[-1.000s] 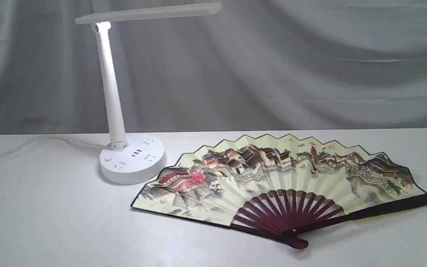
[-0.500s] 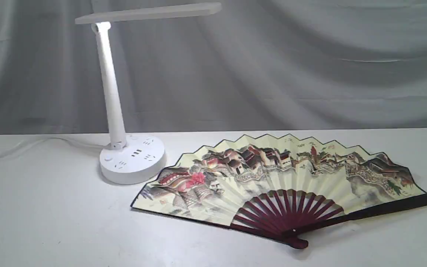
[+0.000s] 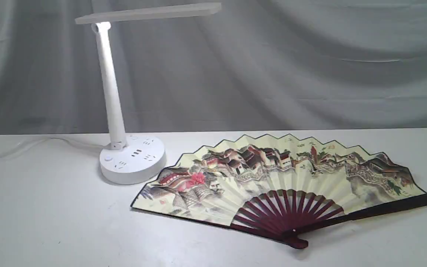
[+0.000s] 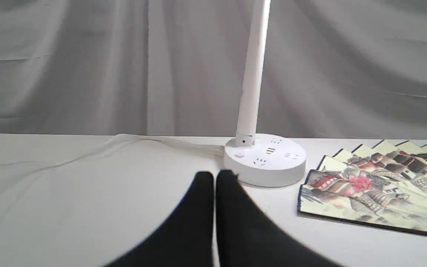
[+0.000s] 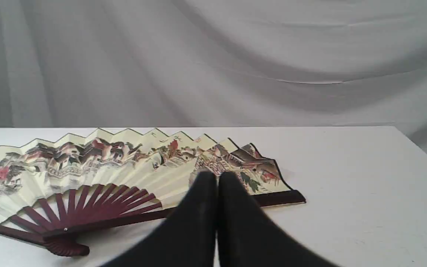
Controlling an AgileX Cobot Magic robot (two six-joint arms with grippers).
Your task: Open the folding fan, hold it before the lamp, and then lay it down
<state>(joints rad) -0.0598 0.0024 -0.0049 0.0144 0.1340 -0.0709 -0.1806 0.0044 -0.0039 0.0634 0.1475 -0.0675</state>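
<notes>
The folding fan (image 3: 272, 178) lies spread open and flat on the white table, painted side up, its maroon ribs meeting at a pivot toward the front. The white lamp (image 3: 132, 159) stands to its left, its long flat head high over the table; the fan's left tip lies just beside the round base. Neither arm shows in the exterior view. In the left wrist view my left gripper (image 4: 215, 176) is shut and holds nothing, with the lamp (image 4: 265, 159) and the fan's (image 4: 376, 193) left end beyond it. My right gripper (image 5: 218, 176) is likewise shut and bare, with the fan (image 5: 124, 163) beyond and beside it.
A white power cord (image 3: 32, 146) trails from the lamp's base across the table to the left. A grey draped curtain (image 3: 272, 66) hangs behind the table. The table's right edge (image 5: 421, 152) shows in the right wrist view.
</notes>
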